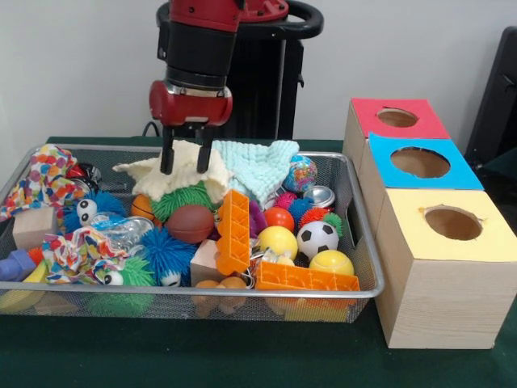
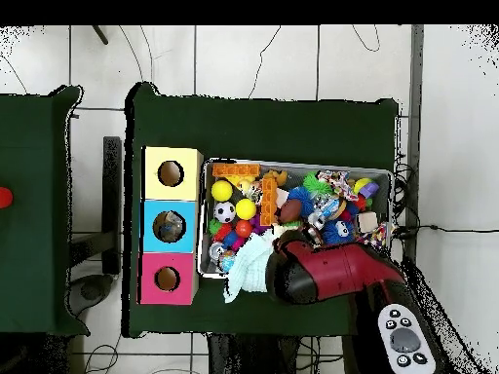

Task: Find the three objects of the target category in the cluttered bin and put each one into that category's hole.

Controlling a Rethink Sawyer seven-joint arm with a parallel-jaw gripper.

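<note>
A wire-mesh bin is packed with toys. My gripper hangs over its back middle, open, with its two fingers above a cream knitted cloth. A pale teal knitted cloth lies right beside it. Three wooden boxes stand to the right, each with a round hole: red, blue, yellow. In the overhead view the arm covers the gripper, and the teal cloth shows at the bin's edge.
Inside the bin lie a brown football, a yellow ball, a soccer ball, orange building blocks, spiky blue and green balls, patterned cloths and a wooden block. Green cloth covers the table.
</note>
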